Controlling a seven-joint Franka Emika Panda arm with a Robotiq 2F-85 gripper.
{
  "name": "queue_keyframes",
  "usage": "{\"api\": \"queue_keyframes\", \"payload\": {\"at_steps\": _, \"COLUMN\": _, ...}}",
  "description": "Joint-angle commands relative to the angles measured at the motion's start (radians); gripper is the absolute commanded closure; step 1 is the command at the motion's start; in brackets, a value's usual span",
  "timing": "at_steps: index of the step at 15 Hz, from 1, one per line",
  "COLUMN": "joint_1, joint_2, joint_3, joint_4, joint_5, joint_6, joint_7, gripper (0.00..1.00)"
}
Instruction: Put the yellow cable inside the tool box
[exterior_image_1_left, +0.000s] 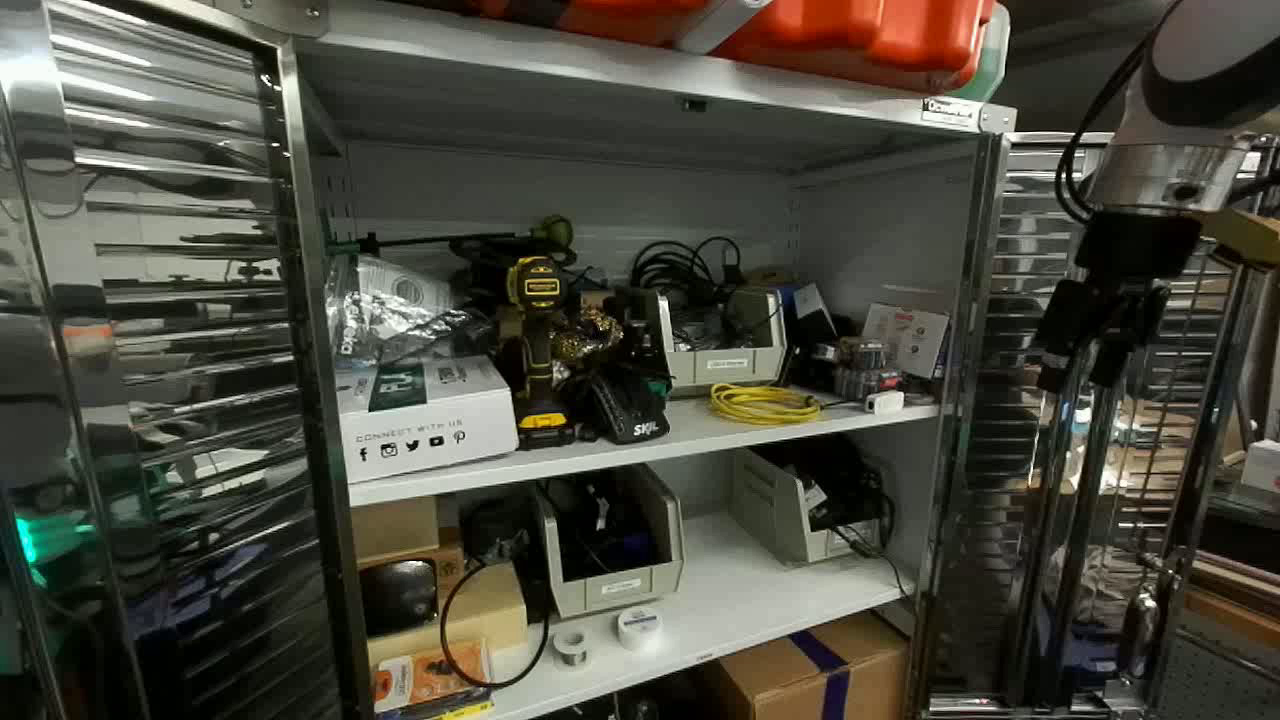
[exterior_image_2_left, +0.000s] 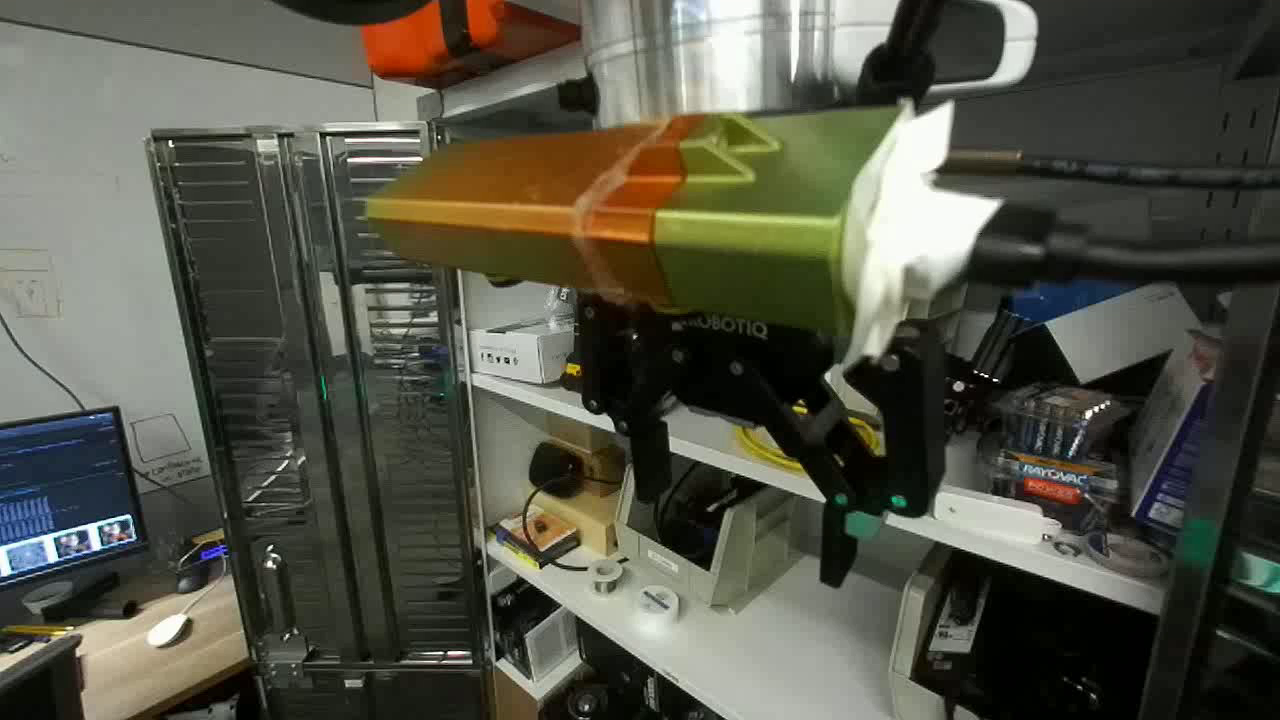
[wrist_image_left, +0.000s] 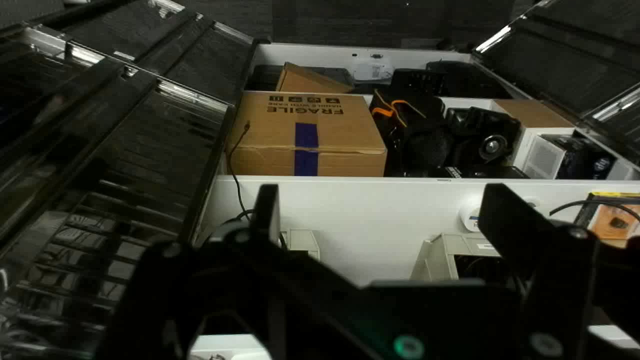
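Note:
The yellow cable (exterior_image_1_left: 765, 404) lies loosely coiled at the upper shelf's front edge. In an exterior view it is partly hidden behind my gripper (exterior_image_2_left: 778, 450). The tool box (exterior_image_1_left: 720, 373) is a pale grey-beige bin with black cords above its rim, just behind the cable on the same shelf. My gripper (exterior_image_1_left: 1080, 373) is in front of the cabinet, by the right door in that view. It is open and empty, fingers pointing down (exterior_image_2_left: 745, 525). In the wrist view its fingers stand wide apart (wrist_image_left: 380, 205); neither cable nor tool box can be made out there.
Two similar bins (exterior_image_1_left: 620, 590) (exterior_image_1_left: 800, 520) stand on the shelf below. A yellow-black drill (exterior_image_1_left: 538, 350) and white carton (exterior_image_1_left: 430, 415) share the upper shelf. Battery packs (exterior_image_2_left: 1055, 460) and a white block (exterior_image_2_left: 990, 515) sit near its edge. Open cabinet doors (exterior_image_1_left: 1040, 300) flank the shelves.

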Motion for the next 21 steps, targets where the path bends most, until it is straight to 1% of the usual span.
{"api": "queue_keyframes", "payload": {"at_steps": 1, "joint_1": -0.012, "joint_2": 0.002, "joint_3": 0.010, "joint_4": 0.006, "joint_5": 0.007, "joint_6": -0.001, "joint_7": -0.006, "gripper": 0.00}}
{"api": "queue_keyframes", "payload": {"at_steps": 10, "joint_1": -0.012, "joint_2": -0.006, "joint_3": 0.010, "joint_4": 0.017, "joint_5": 0.007, "joint_6": -0.001, "joint_7": -0.005, "gripper": 0.00}}
{"api": "queue_keyframes", "payload": {"at_steps": 13, "joint_1": 0.006, "joint_2": 0.060, "joint_3": 0.034, "joint_4": 0.039, "joint_5": 0.006, "joint_6": 0.020, "joint_7": 0.010, "gripper": 0.00}}
{"api": "queue_keyframes", "payload": {"at_steps": 15, "joint_1": 0.027, "joint_2": 0.126, "joint_3": 0.060, "joint_4": 0.070, "joint_5": 0.016, "joint_6": 0.022, "joint_7": 0.019, "gripper": 0.00}}
{"api": "queue_keyframes", "payload": {"at_steps": 18, "joint_1": 0.058, "joint_2": 0.246, "joint_3": 0.112, "joint_4": 0.147, "joint_5": 0.029, "joint_6": 0.057, "joint_7": 0.055, "gripper": 0.00}}
{"api": "queue_keyframes", "payload": {"at_steps": 21, "joint_1": 0.065, "joint_2": 0.360, "joint_3": 0.165, "joint_4": 0.227, "joint_5": 0.004, "joint_6": 0.168, "joint_7": 0.142, "gripper": 0.00}}
